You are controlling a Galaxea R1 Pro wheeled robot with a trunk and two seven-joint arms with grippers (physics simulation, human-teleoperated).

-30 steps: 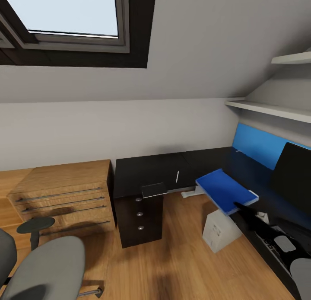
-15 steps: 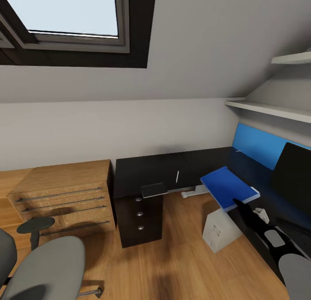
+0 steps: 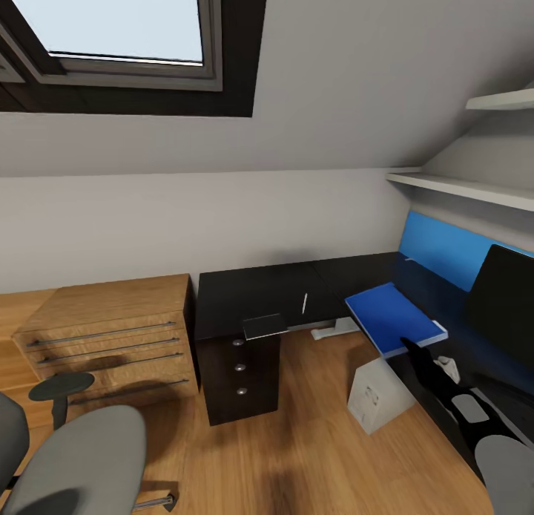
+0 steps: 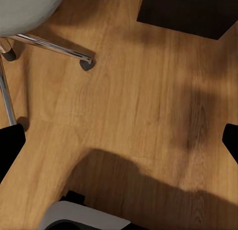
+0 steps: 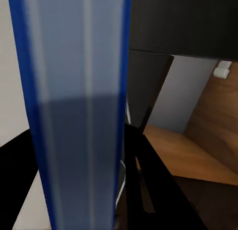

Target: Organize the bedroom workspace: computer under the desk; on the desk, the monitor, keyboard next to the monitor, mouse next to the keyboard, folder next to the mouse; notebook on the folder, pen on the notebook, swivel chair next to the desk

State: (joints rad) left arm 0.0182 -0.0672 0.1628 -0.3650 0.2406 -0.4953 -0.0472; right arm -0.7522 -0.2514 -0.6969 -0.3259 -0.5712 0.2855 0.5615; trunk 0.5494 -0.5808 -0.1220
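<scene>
Folder point(image 3: 391, 318) clamped at near edge by right gripper point(image 3: 412, 349), held over desk point(image 3: 256, 294) right wing; left gripper point(image 4: 119, 140) spread wide, empty, above floor point(image 4: 144, 111).

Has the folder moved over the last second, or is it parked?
Yes. The folder, clamped in the right gripper, has shifted right and slightly up, farther over the desk toward the blue back panel.

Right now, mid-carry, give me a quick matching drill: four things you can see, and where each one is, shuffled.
Things:
1. folder
2. pen
3. notebook
4. swivel chair

Places:
A. on the floor, by the wooden drawers
B. in the right end effector, over the desk edge
C. on the desk's front corner
D. on the desk, behind the notebook

Pairs: 1-B, 2-D, 3-C, 4-A
</scene>
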